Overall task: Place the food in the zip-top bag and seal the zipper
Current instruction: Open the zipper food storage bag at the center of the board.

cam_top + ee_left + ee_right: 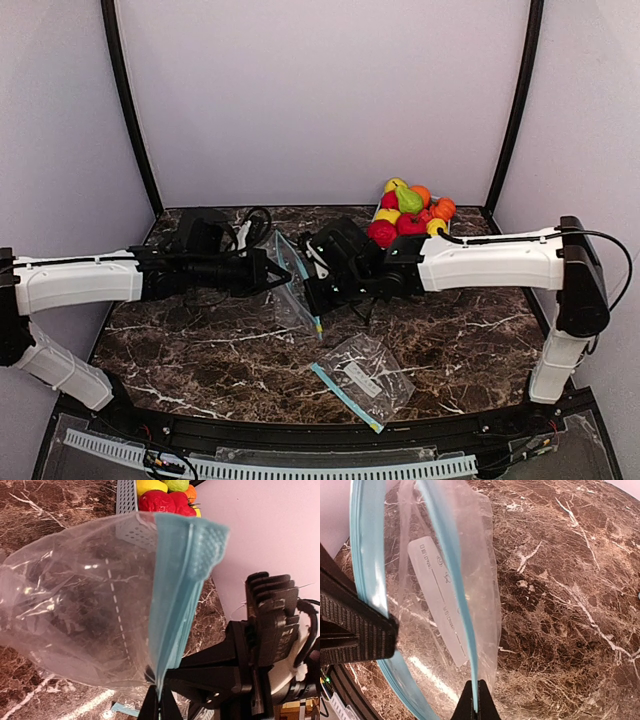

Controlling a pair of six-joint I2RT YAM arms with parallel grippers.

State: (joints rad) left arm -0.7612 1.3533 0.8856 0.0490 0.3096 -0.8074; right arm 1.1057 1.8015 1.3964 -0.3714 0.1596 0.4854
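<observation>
Writing first: the zip-top bag [445, 580] is showing a white write-on panel [437, 600] with printed lines and small characters, but it is too small and slanted to read. No brand is coming through anywhere.

The left gripper [157, 705] is pinching shut on the bag's blue zipper strip [182, 590]. The right gripper [477, 702] is clamping the same bag, with the blue strip running straight into its closed tips. From above, the bag is hanging between the two arms over the middle of the marble table [470, 340], its clear body drooping toward 6 o'clock.

The food [410, 208] is sitting heaped at about 1 o'clock on the tabletop, close to the back wall and well apart from the held bag: red, green, orange and yellow pieces. The left wrist view is catching them inside a light-blue perforated basket [126, 497].

A second bag [365, 372] is lying flat at 6 o'clock, near the front edge, its blue strip facing 8 o'clock.

Bare marble is showing at 4 o'clock and at 8 o'clock.
</observation>
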